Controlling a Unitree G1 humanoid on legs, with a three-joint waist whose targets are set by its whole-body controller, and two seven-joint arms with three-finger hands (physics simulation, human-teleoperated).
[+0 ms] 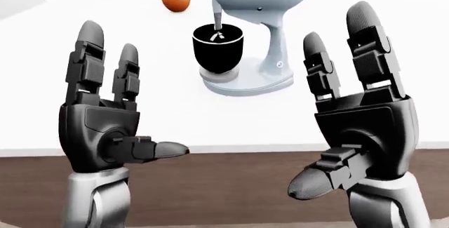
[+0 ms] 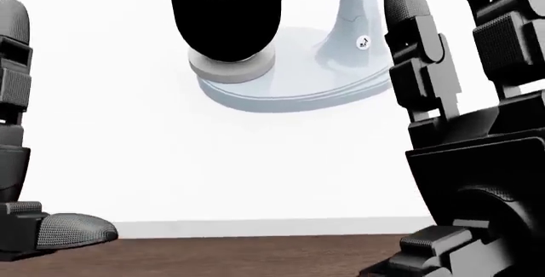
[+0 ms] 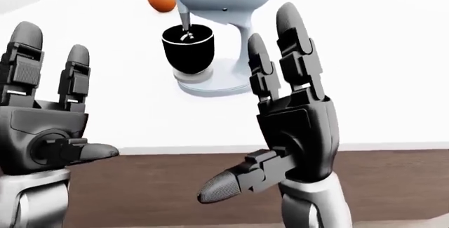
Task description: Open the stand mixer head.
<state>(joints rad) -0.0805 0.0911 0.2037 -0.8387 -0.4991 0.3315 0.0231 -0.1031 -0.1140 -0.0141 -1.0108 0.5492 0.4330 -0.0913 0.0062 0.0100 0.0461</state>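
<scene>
With the mixer [image 1: 256,33] standing on the white bench [image 1: 365,117], its head lowered over the black bowl [image 1: 218,47], the left hand [image 1: 98,128] and right hand [image 1: 365,128] hovered short of it, fingers spread and empty, seemingly readied to reach.

A: What sits on the white counter [image 2: 128,130]?

B: A pale blue mixer [image 2: 340,72]. Its round base lies flat, and its neck goes up out of the top of the view.

A: And the black thing?

B: That is the bowl [image 2: 224,18]. It stands on the base.

A: Where are the hands?

B: The left hand [image 2: 21,162] is at the left edge. The right hand [image 2: 468,136] is on the right, fingers spread and pointing up, holding nothing.
</scene>
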